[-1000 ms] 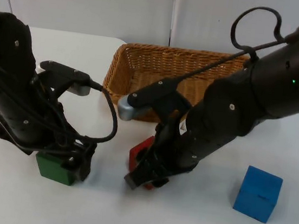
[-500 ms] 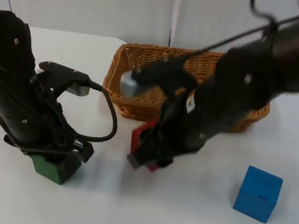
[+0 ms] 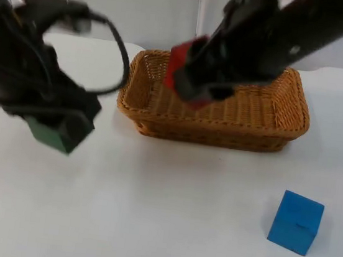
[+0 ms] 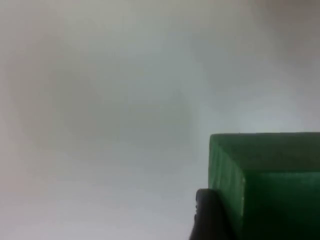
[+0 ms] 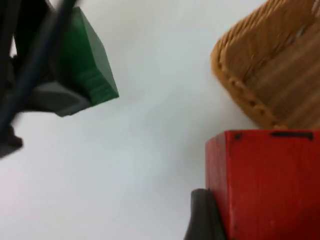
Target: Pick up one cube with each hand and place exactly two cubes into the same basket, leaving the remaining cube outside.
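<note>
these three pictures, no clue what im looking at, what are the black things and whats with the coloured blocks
The black things are two robot arms working at a white table, each ending in a two-finger gripper. One picture comes from a fixed camera looking down on the table; the other two come from small cameras on the arms' wrists, looking along the grippers.

The left gripper holds a green cube lifted off the table beside the basket; its wrist camera shows that cube close up. The right gripper holds a red cube over the wicker basket. A blue cube sits loose on the table, apart from the basket.
</note>
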You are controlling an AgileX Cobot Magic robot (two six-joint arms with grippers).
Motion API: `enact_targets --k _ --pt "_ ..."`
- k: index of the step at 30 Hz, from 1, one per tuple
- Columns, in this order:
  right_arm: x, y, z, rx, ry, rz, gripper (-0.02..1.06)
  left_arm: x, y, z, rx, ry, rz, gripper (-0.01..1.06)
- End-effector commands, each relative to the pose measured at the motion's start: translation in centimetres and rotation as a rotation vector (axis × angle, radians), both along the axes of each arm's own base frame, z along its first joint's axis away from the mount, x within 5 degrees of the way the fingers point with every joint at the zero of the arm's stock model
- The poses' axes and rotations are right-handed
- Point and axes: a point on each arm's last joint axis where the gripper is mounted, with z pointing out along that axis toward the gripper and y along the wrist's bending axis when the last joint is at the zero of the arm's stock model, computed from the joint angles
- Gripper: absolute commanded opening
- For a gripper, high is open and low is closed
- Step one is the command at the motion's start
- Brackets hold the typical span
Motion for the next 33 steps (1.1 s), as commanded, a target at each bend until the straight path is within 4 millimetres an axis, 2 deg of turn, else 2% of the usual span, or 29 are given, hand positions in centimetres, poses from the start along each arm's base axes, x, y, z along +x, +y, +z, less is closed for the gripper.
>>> enact_targets --k 1,4,5,9,13,19,33 --pt "-0.7 -0.6 2.1 0.027 -0.03 0.002 0.0 -0.7 0.0 1.8 -0.02 -0.033 0.002 0.0" --pt "-1.4 -1.4 4.0 0.051 -0.054 0.001 0.0 -2.2 0.5 5.2 -0.053 -0.119 -0.004 0.0" --pt "-1.4 -1.4 4.0 0.051 -0.054 0.001 0.0 -2.2 0.5 5.2 -0.053 -0.119 -0.004 0.0" --pt "-2.2 -2.2 6.1 0.086 -0.086 0.0 0.0 -3.9 1.0 7.9 -0.077 -0.178 -0.013 0.0" --pt "-2.7 -2.7 6.8 0.087 -0.09 0.0 0.0 -5.0 1.3 9.3 -0.088 -0.218 -0.018 0.0" --pt "-2.9 -2.9 6.7 0.07 -0.073 0.0 0.0 -5.6 1.5 10.1 -0.096 -0.239 -0.02 0.0" --pt "-2.8 -2.8 6.8 0.074 -0.077 0.0 0.0 -5.6 1.6 10.0 -0.086 -0.242 -0.034 0.0"
